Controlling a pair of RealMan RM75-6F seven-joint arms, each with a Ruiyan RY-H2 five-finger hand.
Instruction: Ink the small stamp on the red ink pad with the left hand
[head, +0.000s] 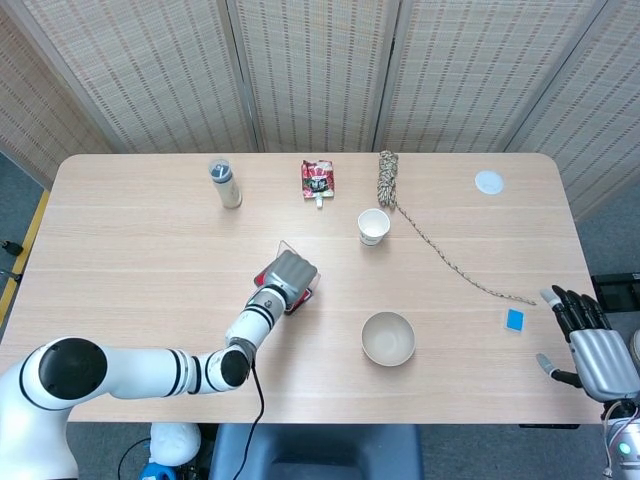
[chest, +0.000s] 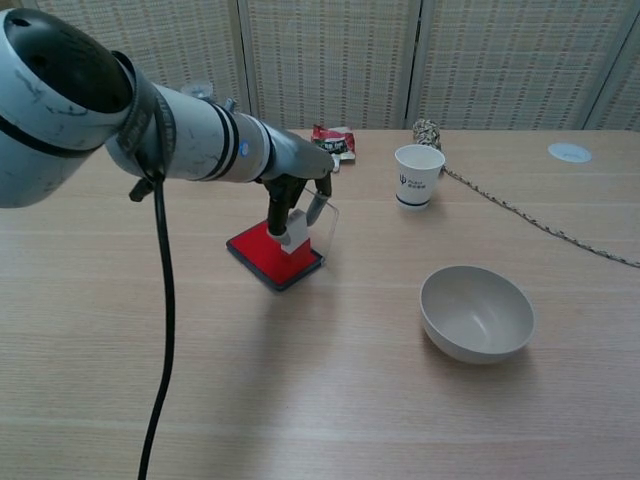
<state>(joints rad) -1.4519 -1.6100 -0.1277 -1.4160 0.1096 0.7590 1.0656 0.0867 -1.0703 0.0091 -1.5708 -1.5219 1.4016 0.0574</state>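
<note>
My left hand (chest: 298, 176) pinches the small white stamp (chest: 296, 234) from above and holds its lower end just above the red ink pad (chest: 258, 247), near the pad's right side. The pad's clear lid (chest: 328, 222) stands open behind the stamp. From the head view, the left hand (head: 286, 273) covers most of the pad and hides the stamp. Only a red sliver of the ink pad (head: 261, 277) shows there. My right hand (head: 592, 345) hangs off the table's right edge with its fingers spread and nothing in it.
A beige bowl (chest: 477, 313) sits right of the pad, a paper cup (chest: 418, 175) behind it. A rope (head: 440, 247) runs from a coil at the back to the right edge. A bottle (head: 224, 183), a red packet (head: 318, 179), a white disc (head: 488, 181) and a blue piece (head: 515, 319) also lie about.
</note>
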